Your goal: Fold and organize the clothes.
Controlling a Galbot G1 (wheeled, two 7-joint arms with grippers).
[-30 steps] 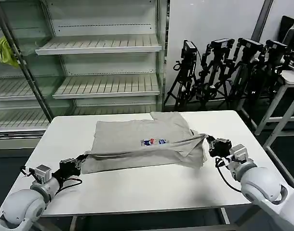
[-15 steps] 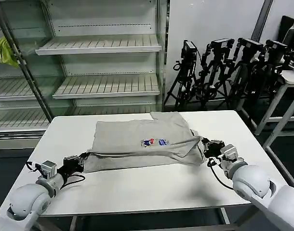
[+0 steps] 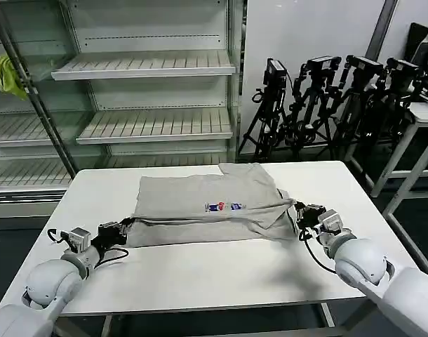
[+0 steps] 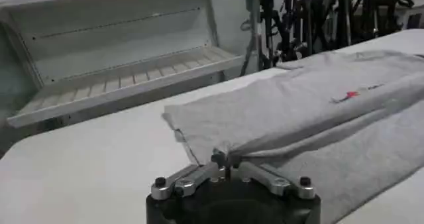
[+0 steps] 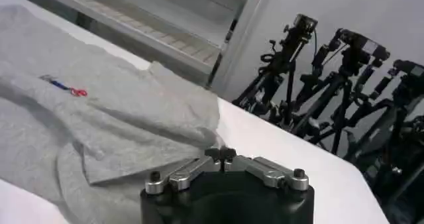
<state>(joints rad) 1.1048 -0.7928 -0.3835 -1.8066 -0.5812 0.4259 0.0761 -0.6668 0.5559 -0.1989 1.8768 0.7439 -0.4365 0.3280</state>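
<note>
We count one grey shirt (image 3: 207, 207) lying across the middle of the tabletop (image 3: 221, 274), partly folded, with one small chest print (image 3: 224, 206) facing up. We count two grippers, both low at the shirt's ends. The left gripper (image 3: 125, 226) is near the left edge, fingers closed on the shirt's left hem. The right gripper (image 3: 298, 213) is near the right edge, fingers closed on the shirt's right fold.
</note>
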